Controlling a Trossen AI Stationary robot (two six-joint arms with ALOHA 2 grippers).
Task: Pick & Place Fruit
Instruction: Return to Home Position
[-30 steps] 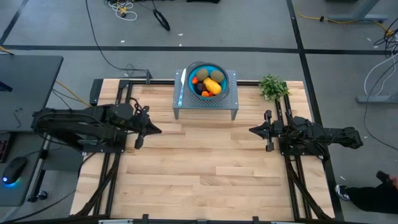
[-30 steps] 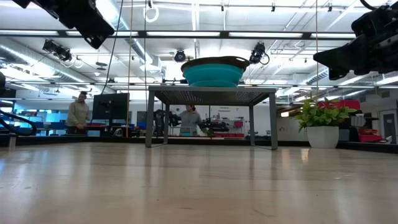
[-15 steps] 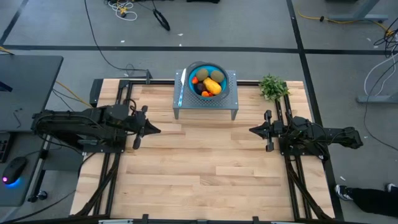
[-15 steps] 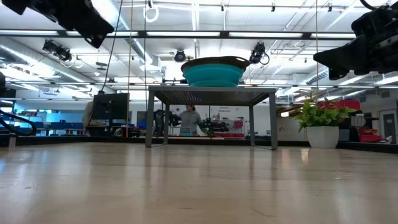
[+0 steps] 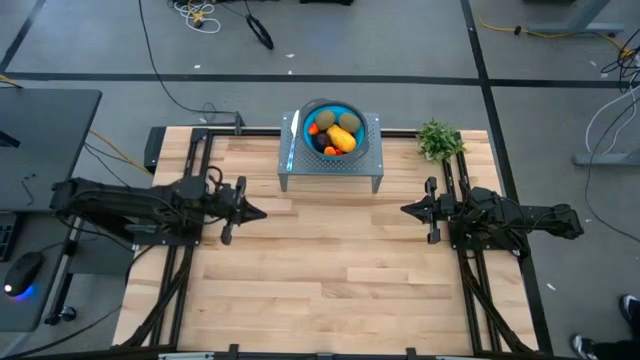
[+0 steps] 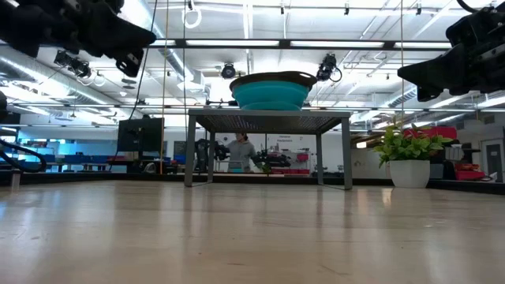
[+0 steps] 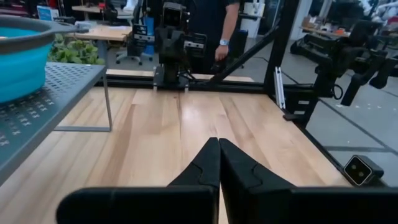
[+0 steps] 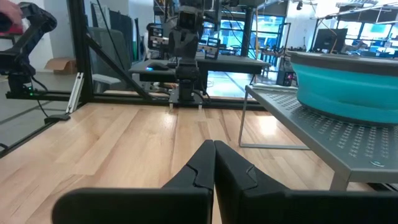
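Closest to me, bare pale wooden surface [image 5: 330, 265] fills the front half of the high view. At mid-depth I have both arms held up above the table and facing each other. The left claw [image 7: 218, 142] is on the left side with its two dark fingers pressed tight together, nothing between them. The right claw [image 8: 214, 144] is on the right side, pinched closed the same way and empty. They are well apart.

Past them, at the far edge, stands the grey perforated metal shelf [image 5: 373, 150]. On it sits the round blue bin [image 5: 334, 104], holding the fruit [image 5: 342, 138]: two brown-green ovals, one long yellow-orange piece and small red-orange ones. A slim silvery-blue stick [image 5: 293, 140] lies on the shelf, just left of the bin. Right of the shelf is a green leafy plant [image 5: 438, 140].
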